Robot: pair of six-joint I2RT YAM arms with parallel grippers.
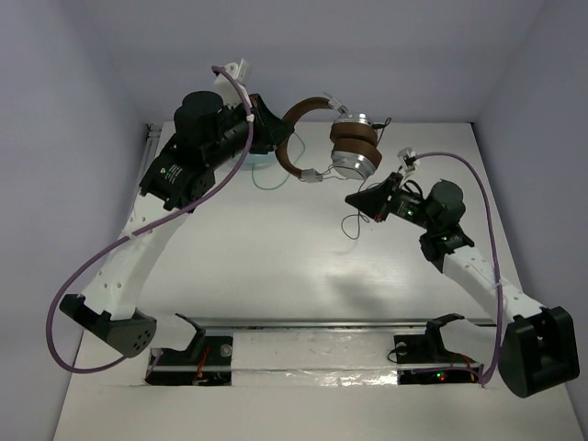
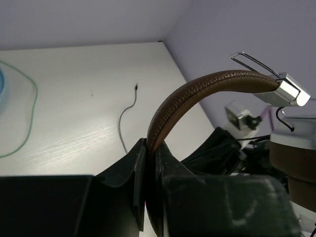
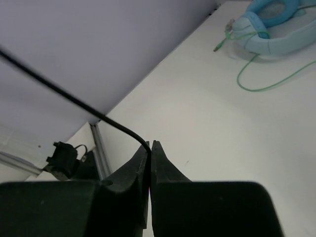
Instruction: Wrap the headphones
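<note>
We log the left gripper (image 2: pixel 150 145) clamped on the headphones (image 1: pixel 354 147) by the headband (image 2: pixel 197 94) at far centre, while the right gripper (image 3: pixel 149 144), just nearer and right, pinches their cable (image 3: pixel 64 95).

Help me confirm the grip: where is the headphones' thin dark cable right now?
In the right wrist view, the cable runs from upper left into the shut right gripper; from above, that is right of centre, just below the headphones.

bg | pale lilac walls (image 1: pixel 367 46) on 3 sides | white tbl (image 1: pixel 294 271), soft glare | metal rail (image 1: pixel 312 323) near edge
</note>
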